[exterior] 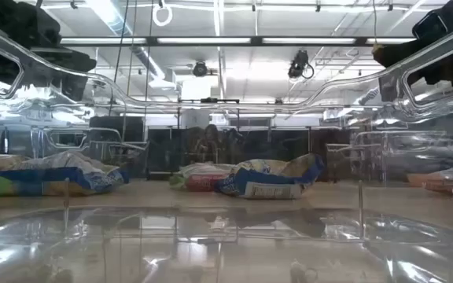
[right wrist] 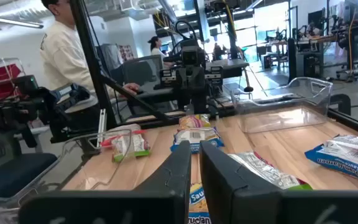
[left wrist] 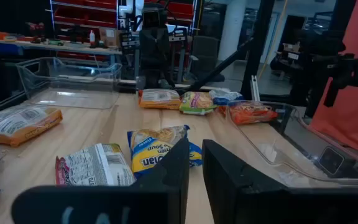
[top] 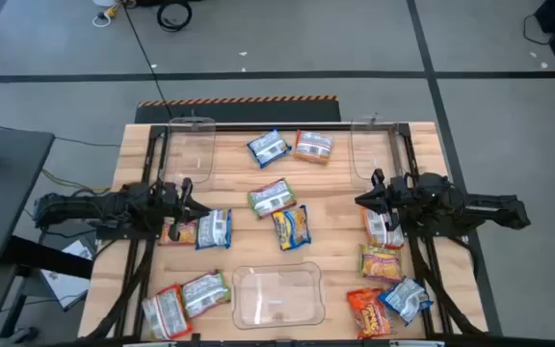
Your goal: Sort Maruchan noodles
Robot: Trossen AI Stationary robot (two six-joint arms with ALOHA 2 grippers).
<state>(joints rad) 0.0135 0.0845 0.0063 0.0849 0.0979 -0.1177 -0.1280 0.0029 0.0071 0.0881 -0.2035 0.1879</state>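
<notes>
Noodles (top: 291,227); person (right wrist: 61,46) only wrist-view.

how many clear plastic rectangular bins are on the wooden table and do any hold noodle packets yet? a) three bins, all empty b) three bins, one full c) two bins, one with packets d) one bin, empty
A: the high view shows three clear plastic rectangular bins, back left, back right and front centre, with every crinkly noodle packet, such as the blue-and-yellow one, lying on the wooden table outside them.

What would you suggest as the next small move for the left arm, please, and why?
Probably open the left gripper and lower it toward the blue-and-yellow packet just ahead of it. Its fingers are nearly closed and hold nothing, and the clear bin near that arm holds no packets.
</notes>
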